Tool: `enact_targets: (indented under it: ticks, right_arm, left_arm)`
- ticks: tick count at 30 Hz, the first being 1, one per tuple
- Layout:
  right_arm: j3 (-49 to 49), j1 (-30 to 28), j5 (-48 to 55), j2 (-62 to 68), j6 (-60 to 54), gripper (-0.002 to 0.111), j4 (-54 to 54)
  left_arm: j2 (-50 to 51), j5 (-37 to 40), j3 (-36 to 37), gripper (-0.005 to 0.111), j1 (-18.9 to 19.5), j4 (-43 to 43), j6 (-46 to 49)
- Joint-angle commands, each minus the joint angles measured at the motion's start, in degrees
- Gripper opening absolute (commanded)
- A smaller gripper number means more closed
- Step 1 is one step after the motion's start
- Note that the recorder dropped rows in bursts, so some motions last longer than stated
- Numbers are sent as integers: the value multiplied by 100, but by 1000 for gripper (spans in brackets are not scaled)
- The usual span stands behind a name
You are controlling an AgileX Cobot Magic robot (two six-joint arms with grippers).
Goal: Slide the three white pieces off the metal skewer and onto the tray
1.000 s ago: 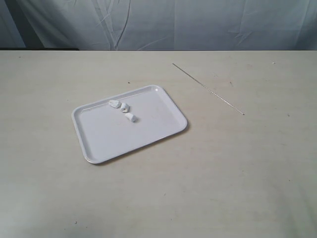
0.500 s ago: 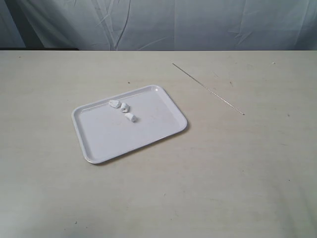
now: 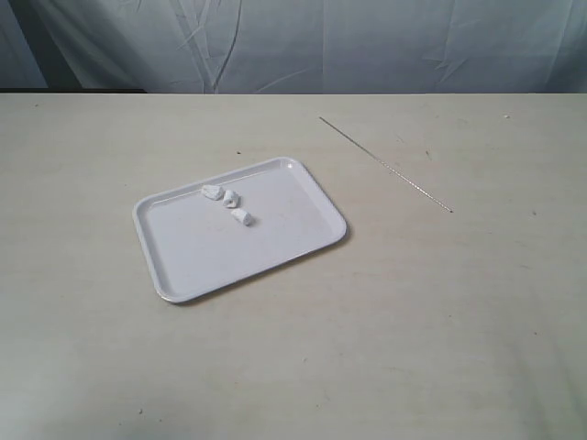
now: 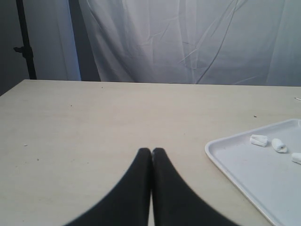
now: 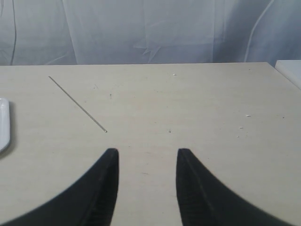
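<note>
The three white pieces (image 3: 228,203) lie loose in a short row on the far part of the white tray (image 3: 275,243); the left wrist view shows the pieces (image 4: 277,145) on the tray (image 4: 235,162) too. The metal skewer (image 3: 385,163) lies bare on the table, off to the right of the tray and apart from it. In the right wrist view the skewer (image 5: 77,104) lies ahead of my right gripper (image 5: 146,153), which is open and empty. My left gripper (image 4: 151,151) is shut on nothing, over bare table beside the tray. Neither arm shows in the exterior view.
The beige table (image 3: 413,321) runs back to a wrinkled white curtain (image 3: 321,46). A dark stand (image 4: 23,42) rises behind the table's far corner in the left wrist view. A white edge (image 5: 291,70) shows at the side of the right wrist view.
</note>
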Motion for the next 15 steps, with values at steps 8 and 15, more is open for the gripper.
enact_targets:
  ticks: [8, 15]
  right_arm:
    - [6, -37, -28, -35, -44, 39, 6]
    - [6, -37, 3, -35, -44, 39, -21]
  left_arm:
    - [-26, 12, 26, 0, 13, -36, -14]
    - [-26, 12, 26, 0, 13, -36, -14]
